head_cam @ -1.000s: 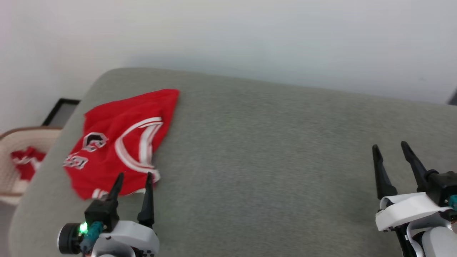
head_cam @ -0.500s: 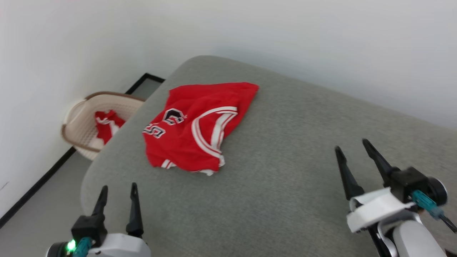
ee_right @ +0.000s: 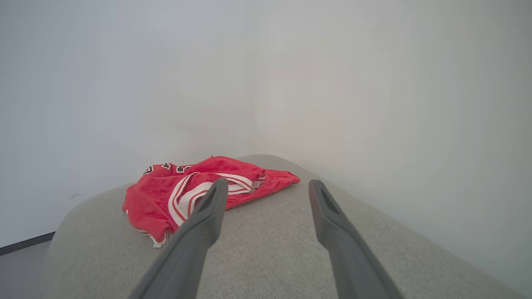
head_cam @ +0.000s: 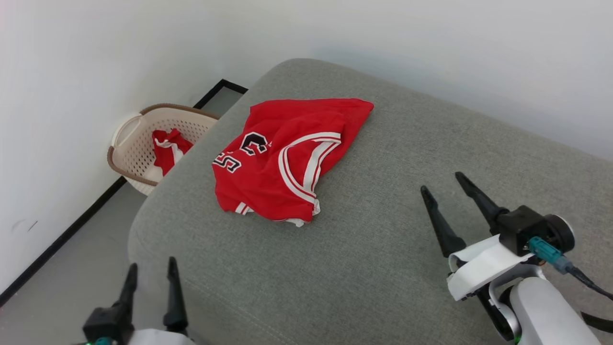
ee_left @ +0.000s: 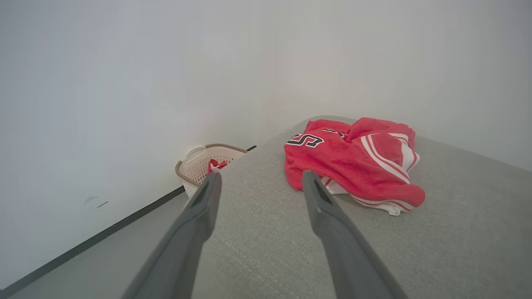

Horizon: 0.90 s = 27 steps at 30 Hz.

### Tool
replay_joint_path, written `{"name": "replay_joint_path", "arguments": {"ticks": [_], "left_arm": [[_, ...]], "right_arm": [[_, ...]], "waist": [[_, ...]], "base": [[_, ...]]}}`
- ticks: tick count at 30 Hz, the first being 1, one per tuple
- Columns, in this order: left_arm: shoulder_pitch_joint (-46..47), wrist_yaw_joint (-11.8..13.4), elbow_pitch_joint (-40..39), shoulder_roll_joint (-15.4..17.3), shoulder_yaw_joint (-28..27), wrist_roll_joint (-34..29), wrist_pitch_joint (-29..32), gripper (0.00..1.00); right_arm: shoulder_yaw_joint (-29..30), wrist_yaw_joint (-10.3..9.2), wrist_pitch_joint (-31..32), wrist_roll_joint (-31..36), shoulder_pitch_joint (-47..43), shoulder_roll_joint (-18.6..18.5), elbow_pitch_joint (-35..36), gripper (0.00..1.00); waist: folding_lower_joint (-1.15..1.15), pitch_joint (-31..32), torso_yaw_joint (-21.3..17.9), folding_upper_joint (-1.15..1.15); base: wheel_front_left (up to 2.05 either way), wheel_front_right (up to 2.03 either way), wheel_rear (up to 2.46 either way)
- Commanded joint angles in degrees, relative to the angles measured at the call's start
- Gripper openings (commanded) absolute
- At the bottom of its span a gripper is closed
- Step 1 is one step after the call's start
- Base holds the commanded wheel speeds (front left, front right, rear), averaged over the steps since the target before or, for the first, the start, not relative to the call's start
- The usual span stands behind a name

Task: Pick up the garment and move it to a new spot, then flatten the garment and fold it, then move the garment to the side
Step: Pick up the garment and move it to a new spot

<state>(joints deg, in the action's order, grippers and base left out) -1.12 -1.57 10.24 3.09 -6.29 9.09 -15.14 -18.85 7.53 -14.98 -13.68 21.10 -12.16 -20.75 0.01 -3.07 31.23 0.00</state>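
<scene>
The garment [head_cam: 282, 158], a red jersey with white-striped trim and black letters, lies crumpled on the far left part of a grey cushioned surface [head_cam: 383, 249]. It also shows in the left wrist view [ee_left: 353, 166] and in the right wrist view [ee_right: 183, 195]. My left gripper [head_cam: 151, 270] is open at the lower left, over the surface's near left edge, well short of the garment. My right gripper [head_cam: 440, 182] is open at the lower right, above bare cushion to the right of the garment. Neither holds anything.
A beige laundry basket [head_cam: 139, 143] holding another red and white cloth [head_cam: 167, 148] stands on the floor left of the surface, against a white wall [head_cam: 72, 72]. A black baseboard [head_cam: 62, 239] runs along the floor. Bare cushion stretches right of the garment.
The head camera has swung left and down, so the garment and basket shifted right in view. Both grippers stay open and hold nothing; the garment lies as before.
</scene>
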Motion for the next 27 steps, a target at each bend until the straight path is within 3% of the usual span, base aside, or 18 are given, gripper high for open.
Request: {"name": "replay_joint_path", "arguments": {"ticks": [1, 6, 12, 15, 17, 20, 27], "left_arm": [[1.0, -0.7, 0.6, -0.2, 0.5, -0.1, 0.0, 1.00], [8.5, -4.0, 6.3, 0.4, 5.6, -2.5, 0.0, 1.00], [22.5, -5.7, 17.6, 5.1, 11.1, -3.3, 0.4, 1.00], [29.8, -6.0, 24.2, 7.5, 11.1, 0.2, 2.6, 1.00], [34.0, -5.9, 28.5, 9.6, 14.4, 2.5, 5.6, 1.00], [39.5, -5.9, 34.2, 13.0, 16.8, 9.8, 11.6, 1.00], [46.7, -6.0, 39.9, 19.7, 21.5, 21.9, 23.6, 1.00]], "right_arm": [[0.7, -0.08, -0.3, -0.4, -0.3, -0.3, 0.1, 1.00], [4.7, -0.08, -0.3, 0.7, -4.0, -0.7, 1.3, 1.00], [4.6, -0.08, -0.3, 1.8, -3.6, -1.3, 3.0, 1.00], [4.3, -0.08, -0.2, 1.7, -2.4, -1.4, 3.6, 1.00], [4.3, -0.08, -0.2, 1.6, -1.6, -1.5, 3.8, 1.00], [4.4, -0.08, -0.2, 1.2, -0.5, -1.5, 4.2, 1.00], [5.3, -0.08, -0.2, 1.1, 1.3, -0.9, 5.1, 1.00]], "waist": [[-0.01, 0.0, -0.3, 0.00], [-0.01, -0.1, -1.3, 0.00], [-0.01, -4.4, -10.2, 0.00], [-0.01, -6.8, -14.8, 0.00], [-0.01, -8.4, -17.8, 0.00], [-0.01, -10.7, -21.9, 0.00], [-0.01, -15.3, -28.6, 0.00]], "base": [[0.00, 0.00, 0.00], [0.00, 0.00, 0.00], [0.00, 0.00, 0.00], [0.00, 0.00, 0.00], [0.00, 0.00, 0.00], [0.00, 0.00, 0.00], [0.00, 0.00, 0.00]]}}
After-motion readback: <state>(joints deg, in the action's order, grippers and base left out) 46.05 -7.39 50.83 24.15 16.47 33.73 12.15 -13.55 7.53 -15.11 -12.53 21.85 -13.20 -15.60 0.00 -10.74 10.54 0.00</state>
